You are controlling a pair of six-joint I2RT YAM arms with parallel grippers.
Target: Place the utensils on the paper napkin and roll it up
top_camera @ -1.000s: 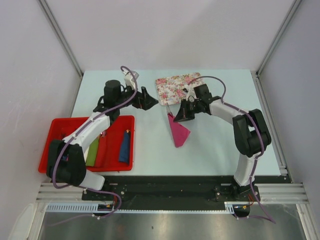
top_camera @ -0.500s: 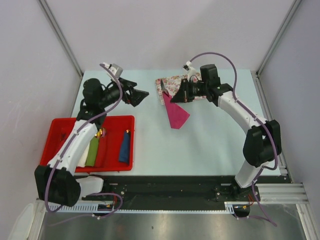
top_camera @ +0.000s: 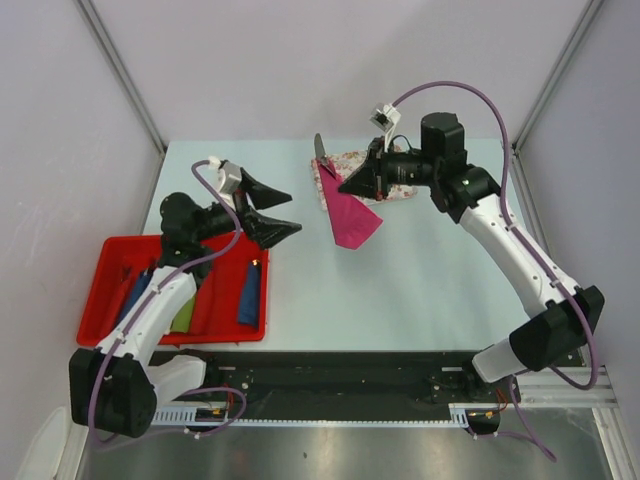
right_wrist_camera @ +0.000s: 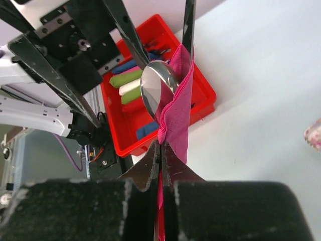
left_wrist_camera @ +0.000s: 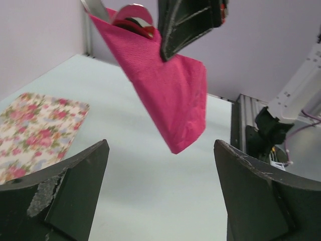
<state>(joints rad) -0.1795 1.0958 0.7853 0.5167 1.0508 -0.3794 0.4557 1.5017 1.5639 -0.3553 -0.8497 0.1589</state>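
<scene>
**Fig.** R gripper [top_camera: 352, 186], pinching napkin [top_camera: 350, 218], has risen off the table since 1 s ago. L gripper [top_camera: 293, 212], spread, has backed off. Napkin hangs from R's tips as a flat fold w/ utensils [right_wrist_camera: 156, 86] poking out beyond them: prob. wrapped, not tightly rolled. Handles and piece count hidden inside.

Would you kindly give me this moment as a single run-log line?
right claw: shut on paper napkin folded around utensils, held aloft | left claw: open, empty, facing the napkin
</scene>
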